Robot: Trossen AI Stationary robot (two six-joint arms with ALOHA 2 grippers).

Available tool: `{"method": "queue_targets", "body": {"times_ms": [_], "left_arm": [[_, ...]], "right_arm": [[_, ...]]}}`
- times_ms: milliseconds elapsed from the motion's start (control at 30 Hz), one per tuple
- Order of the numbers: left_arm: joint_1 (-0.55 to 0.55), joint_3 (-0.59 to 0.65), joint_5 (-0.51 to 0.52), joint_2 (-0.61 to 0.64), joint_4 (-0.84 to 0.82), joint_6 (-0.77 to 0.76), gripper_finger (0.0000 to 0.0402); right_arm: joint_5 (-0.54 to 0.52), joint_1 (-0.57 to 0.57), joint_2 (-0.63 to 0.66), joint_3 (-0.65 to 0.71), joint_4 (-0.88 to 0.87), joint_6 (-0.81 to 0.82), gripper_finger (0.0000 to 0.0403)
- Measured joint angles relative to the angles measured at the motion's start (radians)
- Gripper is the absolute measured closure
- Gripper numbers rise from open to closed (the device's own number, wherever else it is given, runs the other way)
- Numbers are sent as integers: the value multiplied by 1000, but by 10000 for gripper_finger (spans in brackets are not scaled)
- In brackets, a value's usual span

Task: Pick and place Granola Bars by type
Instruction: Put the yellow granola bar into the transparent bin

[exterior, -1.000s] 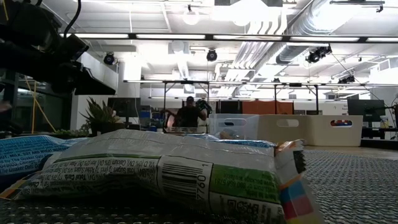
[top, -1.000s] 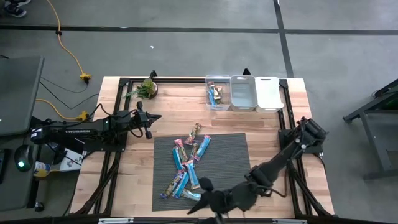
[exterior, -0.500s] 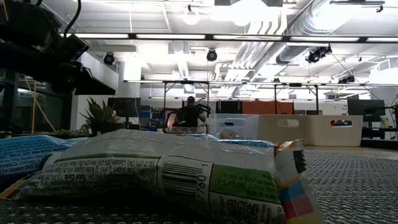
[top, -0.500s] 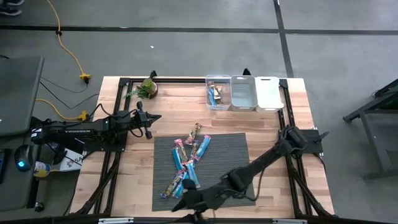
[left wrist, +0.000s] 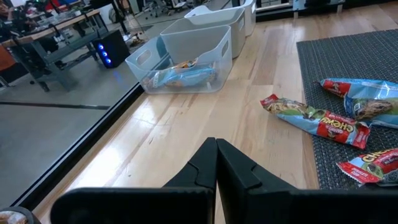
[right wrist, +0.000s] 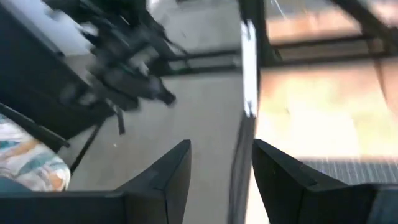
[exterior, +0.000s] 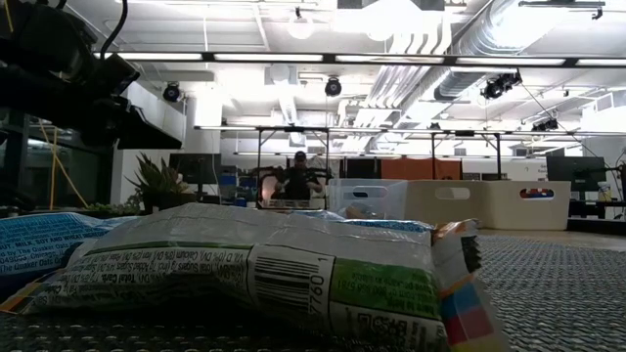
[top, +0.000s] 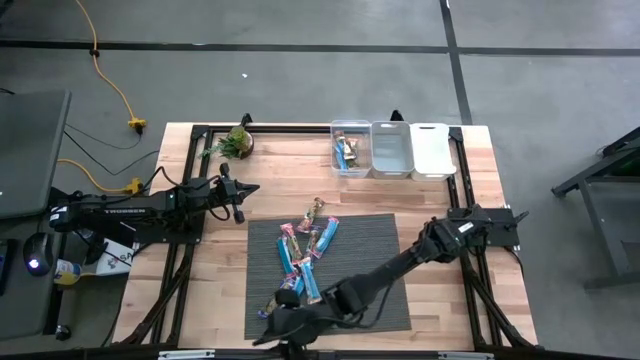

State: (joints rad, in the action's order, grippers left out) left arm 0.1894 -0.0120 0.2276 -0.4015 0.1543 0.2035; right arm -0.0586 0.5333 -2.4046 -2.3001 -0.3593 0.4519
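Several granola bars in blue, pink and green wrappers lie in a loose pile on the left half of a dark mat. In the low view a green-and-white bar lies close up. My right gripper reaches over the mat's near left corner, just beyond the pile's near end. Its fingers stand open with nothing between them. My left gripper waits shut over the bare wood left of the mat, its fingers pointing toward the bars.
Three bins stand in a row at the far edge: a clear one holding a few bars, a grey one and a white one. A small potted plant stands at the far left. My right arm lies slanted across the mat's near right part.
My right gripper has swept along the table's near edge toward the left and sunk lower, ending over the mat's near left corner. Its arm has stretched out across the mat. The bars have not moved.
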Motion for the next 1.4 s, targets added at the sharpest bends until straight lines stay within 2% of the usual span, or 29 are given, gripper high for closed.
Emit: {"method": "queue_targets", "body": {"times_ms": [233, 600, 833, 933, 1133, 1400], "left_arm": [[0, 0, 0, 0, 0, 0, 401], [0, 0, 0, 0, 0, 0, 401], [0, 0, -1, 0, 0, 0, 401], [0, 0, -1, 0, 0, 0, 401], [0, 0, -1, 0, 0, 0, 401], [0, 0, -1, 0, 0, 0, 401]], "right_arm": [[9, -17, 3, 0, -279, 12, 249], [57, -8, 3, 0, -556, 40, 249], [76, -2, 4, 34, -586, 58, 249], [111, 2, 5, 105, -555, 72, 249], [114, 5, 5, 220, -525, 71, 249], [103, -9, 5, 241, -510, 66, 248]]}}
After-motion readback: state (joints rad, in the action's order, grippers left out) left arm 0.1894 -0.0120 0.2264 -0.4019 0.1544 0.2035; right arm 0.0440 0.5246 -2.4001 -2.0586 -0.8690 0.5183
